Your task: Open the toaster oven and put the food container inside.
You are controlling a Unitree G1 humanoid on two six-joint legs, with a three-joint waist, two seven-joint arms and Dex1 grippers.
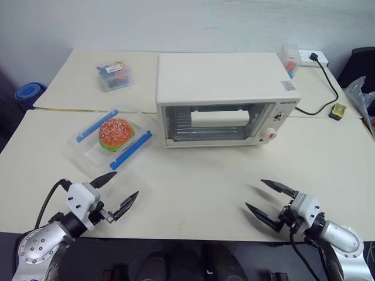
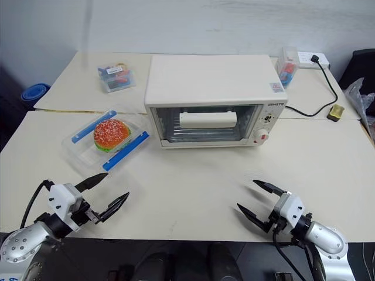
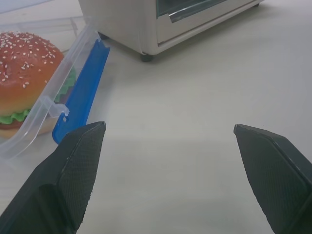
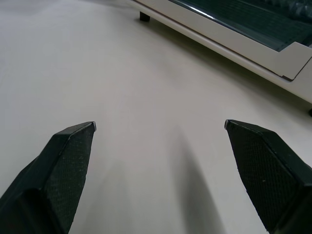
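While the toaster oven point(image 1: 225, 99) sits shut at the middle of the table point(image 1: 193, 187), the food container point(image 1: 114, 137) (a burger inside) lies just beside it on the robot's left. Both the left gripper point(image 1: 120, 190) and right gripper point(image 1: 263, 196) hover spread wide, holding nothing.

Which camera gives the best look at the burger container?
The left eye view: the whole food container lies left of the toaster oven, as in the right eye view. The left wrist view gives a close partial corner; the right wrist view shows oven and table.
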